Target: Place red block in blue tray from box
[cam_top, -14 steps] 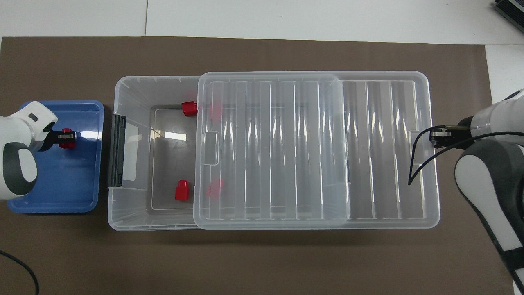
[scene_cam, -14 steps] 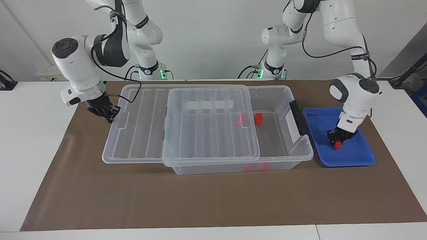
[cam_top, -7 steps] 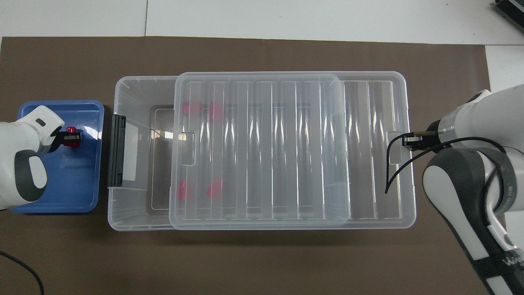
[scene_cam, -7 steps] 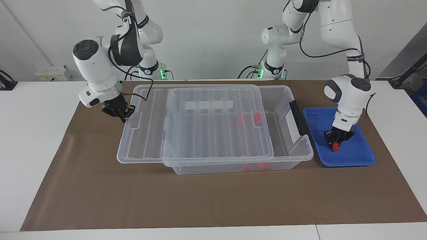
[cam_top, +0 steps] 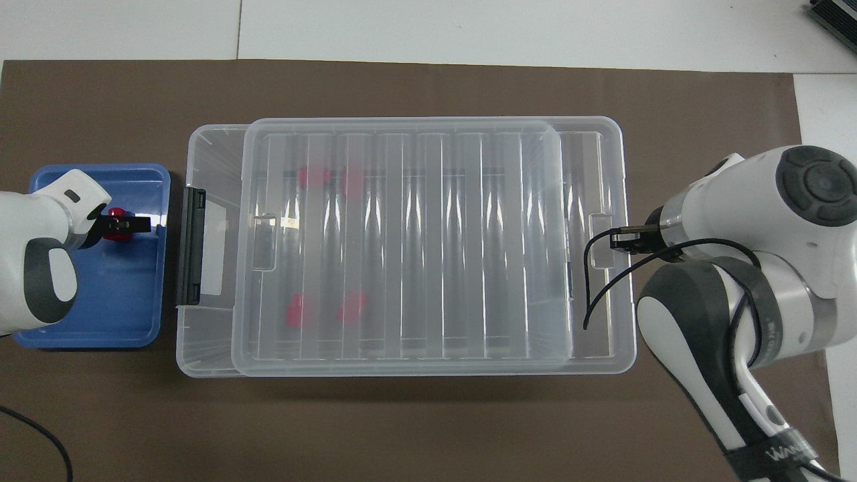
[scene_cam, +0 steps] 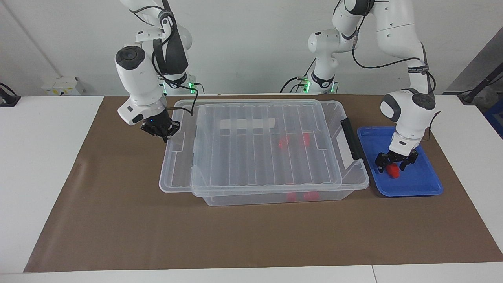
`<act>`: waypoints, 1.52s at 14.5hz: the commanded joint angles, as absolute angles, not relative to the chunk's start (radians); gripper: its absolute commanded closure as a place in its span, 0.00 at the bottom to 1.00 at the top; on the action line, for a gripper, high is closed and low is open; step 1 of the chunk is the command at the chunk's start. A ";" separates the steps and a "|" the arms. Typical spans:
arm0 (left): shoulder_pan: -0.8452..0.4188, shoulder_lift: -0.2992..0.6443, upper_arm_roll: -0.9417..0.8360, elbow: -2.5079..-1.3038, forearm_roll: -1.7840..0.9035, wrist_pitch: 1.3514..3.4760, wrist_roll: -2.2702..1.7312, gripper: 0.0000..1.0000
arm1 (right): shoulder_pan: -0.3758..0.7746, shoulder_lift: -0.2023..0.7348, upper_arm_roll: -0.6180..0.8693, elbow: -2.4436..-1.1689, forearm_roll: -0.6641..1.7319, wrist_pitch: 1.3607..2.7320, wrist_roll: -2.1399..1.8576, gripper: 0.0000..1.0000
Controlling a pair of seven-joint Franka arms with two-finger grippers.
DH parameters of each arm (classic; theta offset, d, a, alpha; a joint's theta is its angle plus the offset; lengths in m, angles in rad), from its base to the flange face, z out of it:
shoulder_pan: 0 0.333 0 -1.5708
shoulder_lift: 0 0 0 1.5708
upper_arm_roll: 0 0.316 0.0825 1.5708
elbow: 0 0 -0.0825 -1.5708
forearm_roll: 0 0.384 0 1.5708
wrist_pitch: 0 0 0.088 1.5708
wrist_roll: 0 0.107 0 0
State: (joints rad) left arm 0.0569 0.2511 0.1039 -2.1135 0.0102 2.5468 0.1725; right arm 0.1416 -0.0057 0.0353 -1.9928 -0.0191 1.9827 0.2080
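Note:
A red block (scene_cam: 393,172) lies in the blue tray (scene_cam: 428,184) at the left arm's end of the table. My left gripper (scene_cam: 394,165) is low over it, open, with a finger on each side of the block; the block also shows in the overhead view (cam_top: 115,215). The clear box (scene_cam: 355,175) stands mid-table. My right gripper (scene_cam: 164,135) is shut on the edge tab of the ribbed clear lid (scene_cam: 255,157), which covers most of the box. Several more red blocks (scene_cam: 305,139) show blurred through the lid.
A brown mat (scene_cam: 118,220) covers the table under everything. The box has a black latch (scene_cam: 349,137) on its end beside the tray. A white label strip (scene_cam: 245,124) shows through the lid. A black cable (cam_top: 27,435) lies at the mat's corner near the left arm.
My right gripper has slid the lid toward the left arm's end, covering the blocks in the box. My left gripper has opened and let go of the red block in the tray.

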 commanded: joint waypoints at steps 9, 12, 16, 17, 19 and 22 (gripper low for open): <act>0.028 -0.013 0.086 -1.779 -0.002 1.656 0.164 0.00 | 0.221 -0.038 0.041 -2.019 0.029 1.980 0.259 1.00; 0.029 -0.086 0.086 -1.786 -0.002 1.505 0.161 0.00 | 0.233 -0.038 0.041 -2.019 0.031 1.977 0.261 1.00; 0.028 -0.185 0.029 -1.773 -0.002 1.365 0.123 0.00 | 0.259 -0.038 0.043 -2.019 0.031 1.977 0.261 1.00; 0.028 -0.190 -0.012 -1.770 0.000 1.371 0.080 0.00 | 0.261 -0.038 0.043 -2.019 0.031 1.979 0.261 1.00; 0.029 -0.193 -0.150 -1.759 0.009 1.376 -0.090 0.00 | 0.261 -0.040 0.043 -2.019 0.050 1.977 0.259 1.00; 0.029 -0.201 -0.196 -1.770 0.000 1.428 -0.112 0.00 | 0.261 -0.038 0.041 -2.014 0.054 1.977 0.258 1.00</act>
